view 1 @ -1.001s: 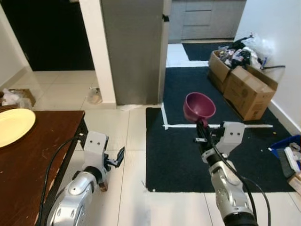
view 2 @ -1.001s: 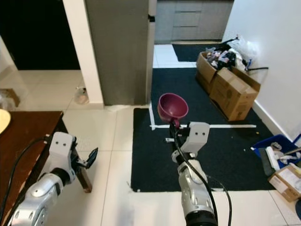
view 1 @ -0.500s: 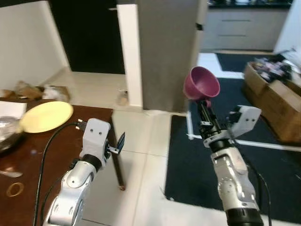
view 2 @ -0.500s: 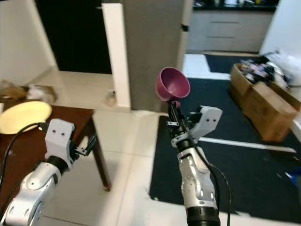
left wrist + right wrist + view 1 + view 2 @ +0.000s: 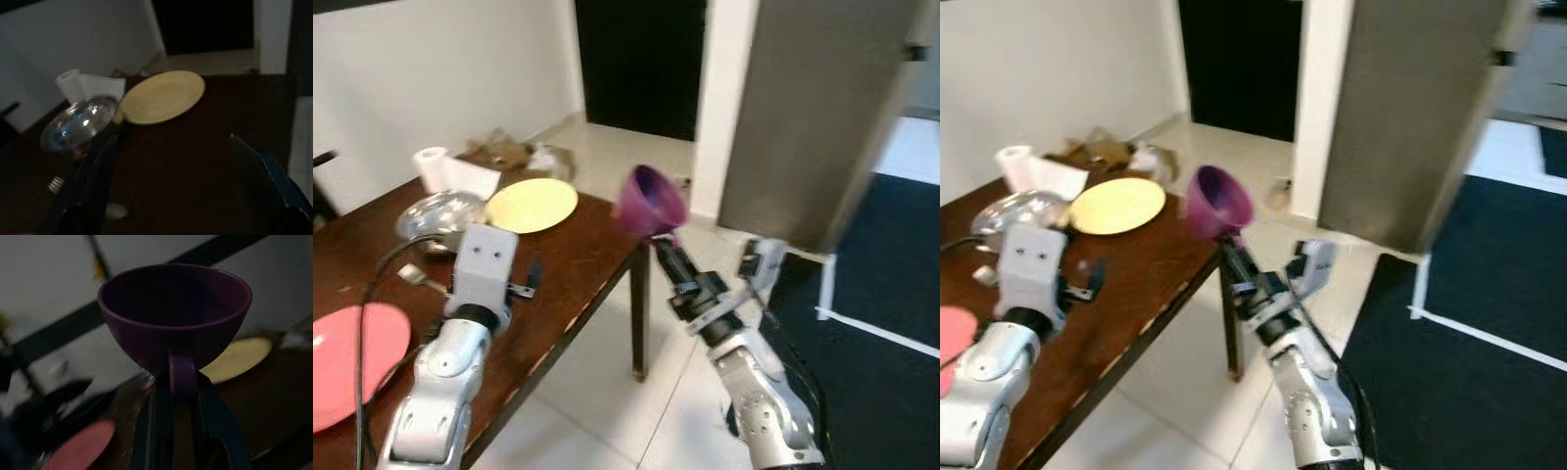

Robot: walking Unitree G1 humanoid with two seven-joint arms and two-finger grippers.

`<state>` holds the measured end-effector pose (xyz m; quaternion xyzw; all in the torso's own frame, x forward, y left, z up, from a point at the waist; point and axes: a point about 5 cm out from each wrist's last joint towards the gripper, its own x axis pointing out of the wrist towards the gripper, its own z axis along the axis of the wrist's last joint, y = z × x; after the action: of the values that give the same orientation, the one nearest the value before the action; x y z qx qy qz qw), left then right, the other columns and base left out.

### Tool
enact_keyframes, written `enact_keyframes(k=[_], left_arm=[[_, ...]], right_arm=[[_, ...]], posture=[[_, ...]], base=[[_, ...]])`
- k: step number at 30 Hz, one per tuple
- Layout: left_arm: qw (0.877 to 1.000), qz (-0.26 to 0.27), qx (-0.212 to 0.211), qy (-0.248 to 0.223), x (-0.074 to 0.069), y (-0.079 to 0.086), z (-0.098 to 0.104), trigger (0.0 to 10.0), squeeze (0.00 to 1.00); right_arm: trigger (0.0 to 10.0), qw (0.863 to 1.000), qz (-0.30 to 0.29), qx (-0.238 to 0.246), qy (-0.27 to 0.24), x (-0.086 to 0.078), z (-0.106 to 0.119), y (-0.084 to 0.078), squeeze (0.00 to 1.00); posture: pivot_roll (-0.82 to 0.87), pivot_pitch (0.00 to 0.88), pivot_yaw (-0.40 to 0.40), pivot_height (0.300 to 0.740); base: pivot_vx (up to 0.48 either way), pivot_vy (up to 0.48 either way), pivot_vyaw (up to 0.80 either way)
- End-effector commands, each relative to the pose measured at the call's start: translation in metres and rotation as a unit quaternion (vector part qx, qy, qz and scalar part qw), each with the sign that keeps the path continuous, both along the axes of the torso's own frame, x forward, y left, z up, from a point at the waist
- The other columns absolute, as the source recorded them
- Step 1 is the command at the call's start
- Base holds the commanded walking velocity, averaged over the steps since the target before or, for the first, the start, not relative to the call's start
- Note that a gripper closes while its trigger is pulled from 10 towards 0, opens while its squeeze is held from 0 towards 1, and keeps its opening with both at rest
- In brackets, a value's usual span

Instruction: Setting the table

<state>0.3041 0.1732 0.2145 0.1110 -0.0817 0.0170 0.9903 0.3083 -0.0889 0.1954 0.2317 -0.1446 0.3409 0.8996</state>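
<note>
- At the far left I see a pink plate (image 5: 352, 357) on the dark wooden table (image 5: 578, 264), partly behind my left arm.
- My left gripper (image 5: 171, 191) hangs just above the tabletop with its two fingers (image 5: 95, 181) spread apart and nothing between them, as I read it from the left wrist view.
- Beyond that gripper sits a shiny metal bowl (image 5: 438, 213), right side up from what I can tell, with a spoon-like metal piece (image 5: 416, 277) lying on the wood near it; I cannot make out its shape exactly.
- Behind the metal bowl stand a white paper roll (image 5: 432, 163) and a white sheet (image 5: 470, 179), close to the wall.
- Just beside the metal bowl, toward the table's far corner, lies a pale yellow plate (image 5: 531, 204), flat on the wood.
- Next comes the purple cup (image 5: 651, 199), held in the air off the table's corner, over the tiled floor (image 5: 607, 392), with its mouth facing up and tipped away from the table.
- My right gripper (image 5: 182, 382) is clamped on the cup's handle, one finger (image 5: 156, 411) pressed against each side, as the right wrist view shows.
- Further right stand a white door frame (image 5: 724, 88) and a large grey panel (image 5: 813, 117).
- At the far right a dark rug (image 5: 881, 294) with a white stripe covers the floor.
</note>
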Motion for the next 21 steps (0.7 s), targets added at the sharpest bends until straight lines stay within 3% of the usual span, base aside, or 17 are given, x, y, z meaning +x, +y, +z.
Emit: enact_keyframes(k=[1,9,21], left_arm=[[0.999,0.039,-0.001,0.008,0.0,0.013,0.0,10.0,0.0],[0.995,0.092,-0.004,0.036,-0.006,0.031,-0.008,10.0,0.0],[0.993,0.106,-0.004,0.052,-0.007,0.034,-0.012,10.0,0.0]], right_arm=[[10.0,1.0,0.018,-0.023,-0.004,-0.005,-0.001,0.004,0.0],[10.0,0.998,0.017,-0.052,0.003,-0.007,-0.006,0.002,0.0],[10.0,0.999,0.006,-0.053,0.004,-0.006,-0.003,-0.001,0.0]], posture=[[0.15,0.05,0.114,0.74],[0.15,0.061,0.104,0.74],[0.15,0.067,0.102,0.74]], base=[[0.0,0.0,0.76],[0.0,0.0,0.76],[0.0,0.0,0.76]])
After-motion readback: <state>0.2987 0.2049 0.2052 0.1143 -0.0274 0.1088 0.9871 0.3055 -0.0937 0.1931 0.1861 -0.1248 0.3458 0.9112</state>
